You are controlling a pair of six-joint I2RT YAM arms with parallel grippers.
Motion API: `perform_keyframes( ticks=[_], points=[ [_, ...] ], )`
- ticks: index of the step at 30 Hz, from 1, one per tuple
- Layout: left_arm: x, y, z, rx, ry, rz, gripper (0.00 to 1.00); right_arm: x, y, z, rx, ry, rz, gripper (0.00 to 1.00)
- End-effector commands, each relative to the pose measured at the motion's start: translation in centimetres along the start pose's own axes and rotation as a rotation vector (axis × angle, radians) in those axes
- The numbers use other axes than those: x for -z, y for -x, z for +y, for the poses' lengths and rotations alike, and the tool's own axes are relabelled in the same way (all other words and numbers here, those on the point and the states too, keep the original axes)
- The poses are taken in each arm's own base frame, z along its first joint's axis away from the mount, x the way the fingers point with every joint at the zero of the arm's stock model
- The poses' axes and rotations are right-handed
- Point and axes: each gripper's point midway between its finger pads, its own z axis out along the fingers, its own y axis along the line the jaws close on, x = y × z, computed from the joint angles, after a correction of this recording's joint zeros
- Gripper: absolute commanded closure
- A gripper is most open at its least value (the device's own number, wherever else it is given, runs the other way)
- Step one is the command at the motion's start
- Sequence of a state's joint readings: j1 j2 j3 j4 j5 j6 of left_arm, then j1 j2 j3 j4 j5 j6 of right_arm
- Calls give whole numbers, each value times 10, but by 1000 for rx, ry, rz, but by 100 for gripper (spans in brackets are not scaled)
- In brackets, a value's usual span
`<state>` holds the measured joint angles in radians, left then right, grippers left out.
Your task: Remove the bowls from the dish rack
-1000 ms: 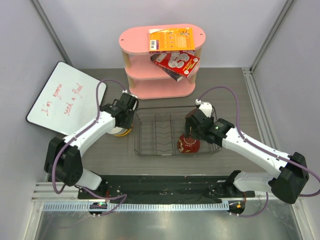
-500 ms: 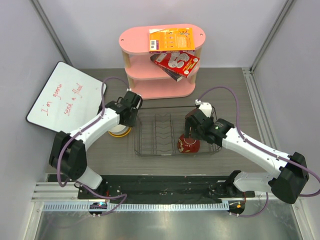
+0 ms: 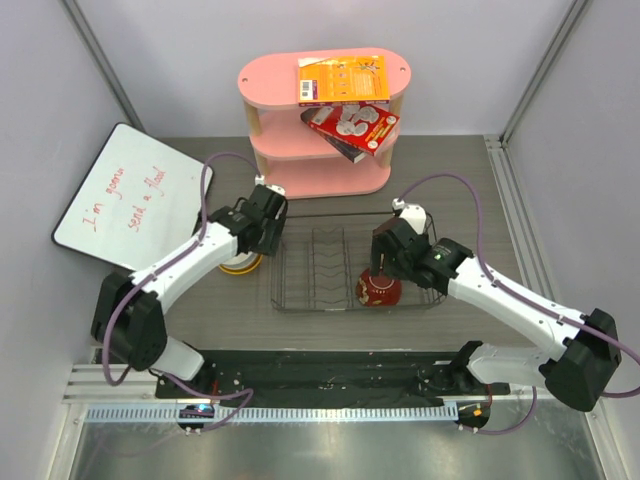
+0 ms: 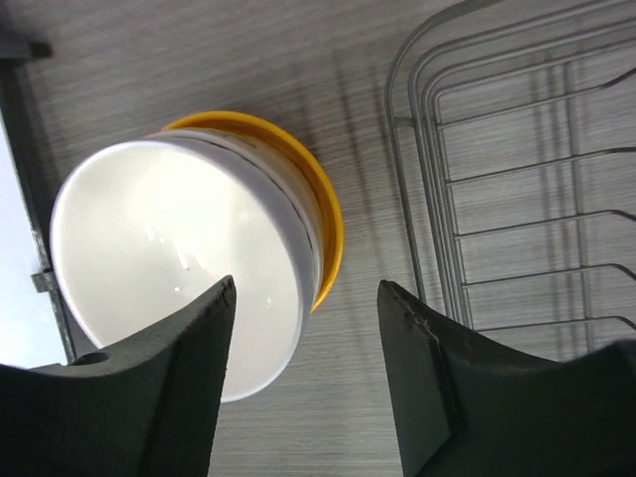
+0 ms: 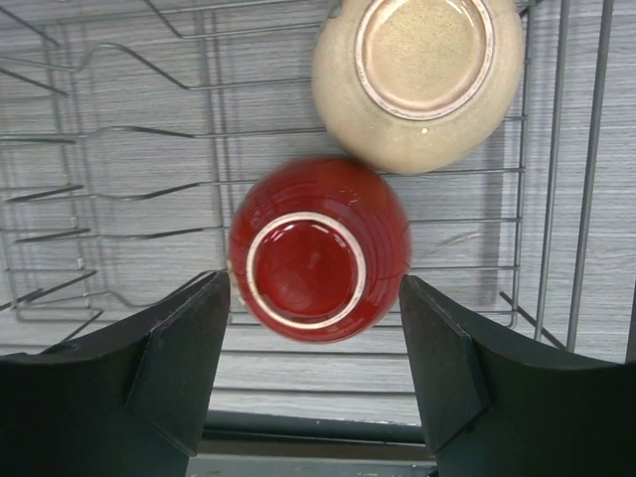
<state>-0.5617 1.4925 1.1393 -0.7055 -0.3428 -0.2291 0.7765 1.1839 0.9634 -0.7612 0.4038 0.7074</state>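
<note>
Right wrist: dark red bowl [image 5: 318, 243] upside down, foot ring up, below parted right gripper [image 5: 313, 293]; left gripper [image 4: 305, 298] parted too.

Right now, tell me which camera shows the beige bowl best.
Right wrist: the beige bowl lies upside down in the dish rack, foot ring plain, beside the red bowl. Top external hides it under the right arm; left wrist misses it.

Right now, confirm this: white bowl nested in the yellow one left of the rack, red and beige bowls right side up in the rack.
Not quite. The red bowl and beige bowl lie upside down in the dish rack, foot rings up, as the right wrist view shows. The rest holds.
</note>
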Motion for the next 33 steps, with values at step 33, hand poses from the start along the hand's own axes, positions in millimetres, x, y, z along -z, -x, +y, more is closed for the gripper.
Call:
perform_keyframes(
  ticks=[33],
  points=[
    [87,31,-263,-66,-986,-148,24,25,5,-33,-220,-10,-58,23]
  ],
)
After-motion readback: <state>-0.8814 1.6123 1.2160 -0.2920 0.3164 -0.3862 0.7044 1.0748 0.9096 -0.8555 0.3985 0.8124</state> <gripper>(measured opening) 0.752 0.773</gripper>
